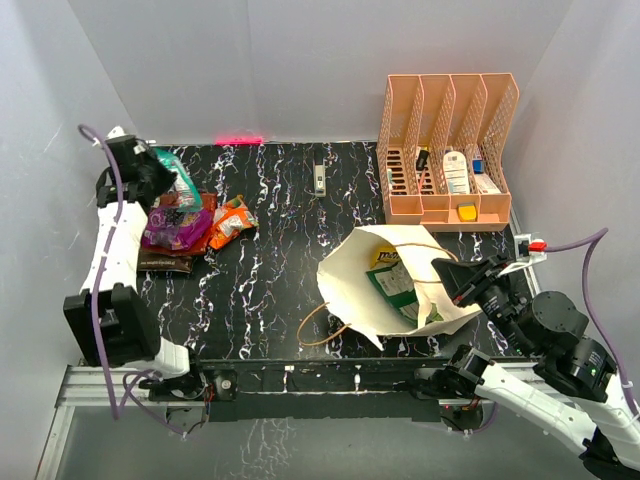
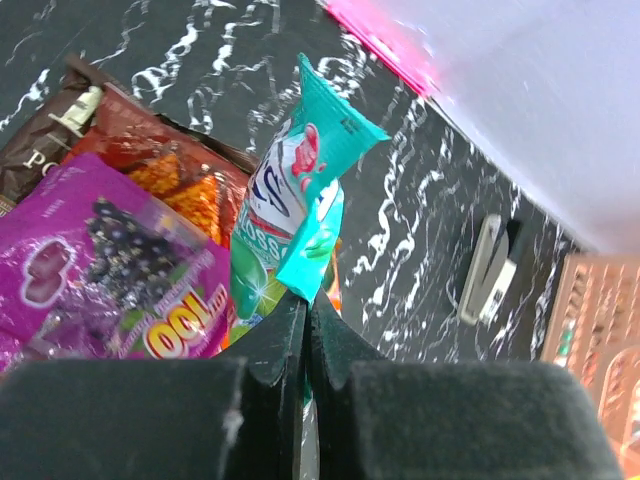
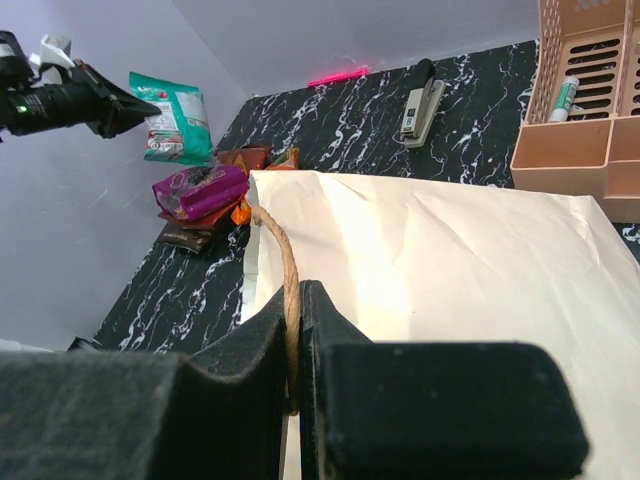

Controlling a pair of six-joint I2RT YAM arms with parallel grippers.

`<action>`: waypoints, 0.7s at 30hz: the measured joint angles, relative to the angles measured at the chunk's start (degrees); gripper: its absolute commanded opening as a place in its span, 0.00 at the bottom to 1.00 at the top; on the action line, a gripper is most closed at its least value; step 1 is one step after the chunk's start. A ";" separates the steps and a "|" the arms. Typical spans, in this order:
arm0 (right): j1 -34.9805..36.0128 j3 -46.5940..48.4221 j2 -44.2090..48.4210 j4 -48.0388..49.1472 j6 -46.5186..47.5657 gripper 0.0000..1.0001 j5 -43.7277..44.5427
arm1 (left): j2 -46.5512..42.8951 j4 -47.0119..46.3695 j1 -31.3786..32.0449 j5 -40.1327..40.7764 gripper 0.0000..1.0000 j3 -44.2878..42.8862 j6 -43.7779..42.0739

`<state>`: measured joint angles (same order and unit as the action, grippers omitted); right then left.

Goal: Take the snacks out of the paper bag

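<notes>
While the left hand [image 2: 305, 302] is clamping a teal packet [image 2: 300, 190] above the far-left pile, four snacks are lying out on the table [image 1: 285, 205]: purple packet [image 1: 172, 228], orange packet [image 1: 232, 220], dark brown packet [image 1: 163, 263], red-brown packet. Right hand [image 3: 297, 300] is pinching the cord handle [image 3: 287, 262], propping the paper bag [image 1: 350, 285] open near-right. Green packet [image 1: 392, 285] is sitting inside, so I'm guessing mostly done.

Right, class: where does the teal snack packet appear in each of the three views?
Top external: teal packet far left, in the left gripper.
Left wrist: teal packet centre, rising from the shut jaws.
Right wrist: teal packet upper left, held aloft.
Shared landmark: purple packet, close by in all views.
</notes>
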<state>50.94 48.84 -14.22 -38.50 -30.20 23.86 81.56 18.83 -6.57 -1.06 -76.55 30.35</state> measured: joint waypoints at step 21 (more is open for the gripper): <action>0.00 2.16 -4.15 -1.33 -0.72 0.07 -0.11 | -4.22 -14.34 -15.54 -1.66 0.00 26.77 10.58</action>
<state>50.94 51.00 -18.37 -39.83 -30.92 23.75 77.34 4.49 -22.11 -2.72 -49.78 40.93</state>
